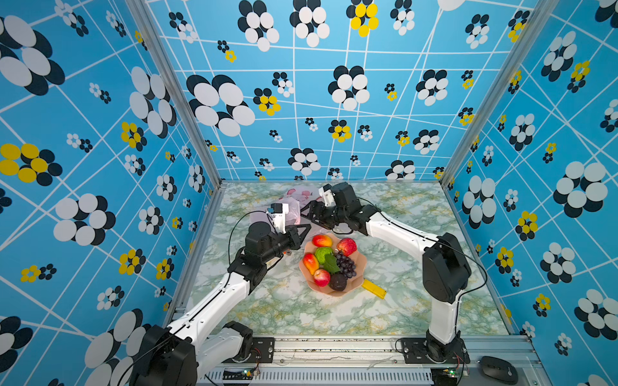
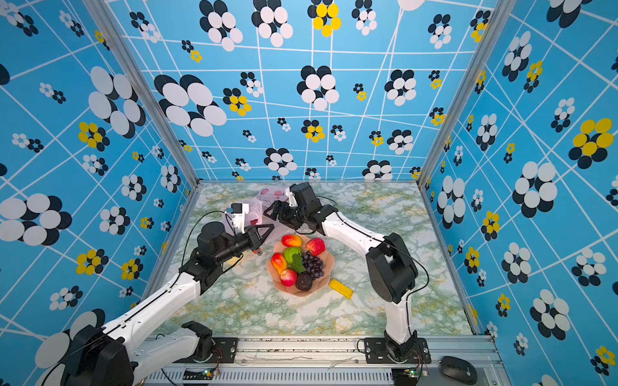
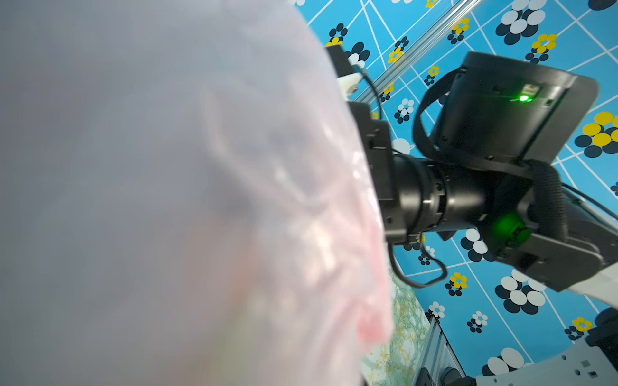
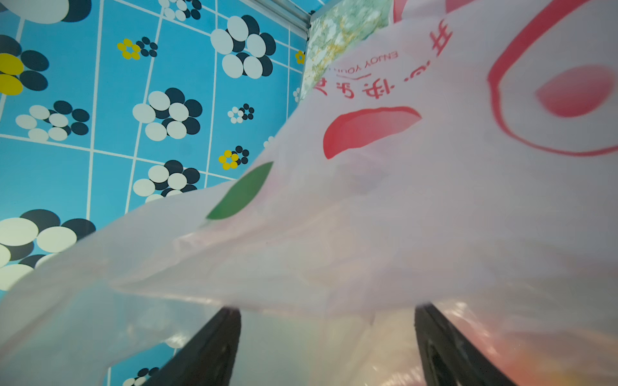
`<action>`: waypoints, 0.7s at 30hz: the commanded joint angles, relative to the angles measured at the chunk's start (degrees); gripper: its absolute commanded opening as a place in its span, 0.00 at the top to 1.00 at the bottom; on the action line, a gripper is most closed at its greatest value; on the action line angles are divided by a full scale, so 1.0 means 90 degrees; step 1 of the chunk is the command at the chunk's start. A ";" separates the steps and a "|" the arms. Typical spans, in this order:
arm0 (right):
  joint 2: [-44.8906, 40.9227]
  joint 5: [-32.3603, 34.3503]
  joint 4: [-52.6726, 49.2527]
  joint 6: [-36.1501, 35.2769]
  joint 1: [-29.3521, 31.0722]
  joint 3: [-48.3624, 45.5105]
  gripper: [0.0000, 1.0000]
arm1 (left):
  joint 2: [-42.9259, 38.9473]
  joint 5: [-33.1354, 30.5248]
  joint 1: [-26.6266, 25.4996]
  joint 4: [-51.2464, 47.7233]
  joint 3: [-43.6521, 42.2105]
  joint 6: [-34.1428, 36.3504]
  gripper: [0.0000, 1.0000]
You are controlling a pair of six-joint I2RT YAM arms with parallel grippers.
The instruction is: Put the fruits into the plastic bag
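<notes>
Plastic bag film lay right against the left wrist lens, a pale pink blur over most of that view, with the right arm's black wrist showing past its edge.

- Right wrist view: printed side of the bag draped across the right hand, red shapes and a green leaf print legible. Both black fingers stood wide apart with film over them and nothing pinched.
- Both top views: bag bunched and lifted at the back of the bench, between the two hands. Left hand was shut to a point. Film ran up to its tip, but whether it pinched a fold could not be told.
- Fruits lay heaped on the scalloped plate, near the bag: two apples, two red-yellow peaches or mangoes, a green fruit, grapes and a dark plum. Yellow block touched the plate's rim.

Judgement: bag-opening step, no fruit visibly loaded. Next, the mouth needs spreading and holding while the free right hand goes to the plate.

Only the top views gave the plate and both hands' placing. Only the right wrist view proved the finger spread. A warm tint showed through the film there, inside or behind unclear.
</notes>
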 commanded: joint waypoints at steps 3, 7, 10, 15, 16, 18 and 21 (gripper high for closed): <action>-0.0414 0.0299 -0.0748 -0.0923 -0.0735 -0.0266 0.17 | -0.0302 0.0119 0.0044 -0.0637 -0.0155 -0.0196 1.00; -0.0680 0.0230 -0.0946 -0.1178 -0.0950 -0.0176 0.16 | -0.0437 0.0008 0.0044 -0.1138 -0.0115 -0.0161 1.00; -0.0906 0.0141 -0.1060 -0.1254 -0.0951 -0.0234 0.16 | -0.0571 -0.0119 0.0039 -0.1366 -0.0123 -0.0093 1.00; -0.1498 -0.0224 -0.1199 -0.1160 -0.0952 -0.0632 0.16 | -0.0642 -0.0249 0.0036 -0.1326 -0.0186 -0.0247 1.00; -0.1666 -0.0281 -0.1288 -0.1154 -0.0951 -0.0735 0.16 | -0.0636 -0.0261 0.0040 -0.1312 -0.0175 -0.0257 1.00; -0.1985 -0.0328 -0.1648 -0.1263 -0.0941 -0.0879 0.15 | -0.0641 -0.0327 0.0034 -0.1345 -0.0166 -0.0285 1.00; -0.2476 -0.0377 -0.2326 -0.1556 -0.0932 -0.1198 0.15 | -0.0643 -0.0356 0.0000 -0.1316 -0.0182 -0.0306 1.00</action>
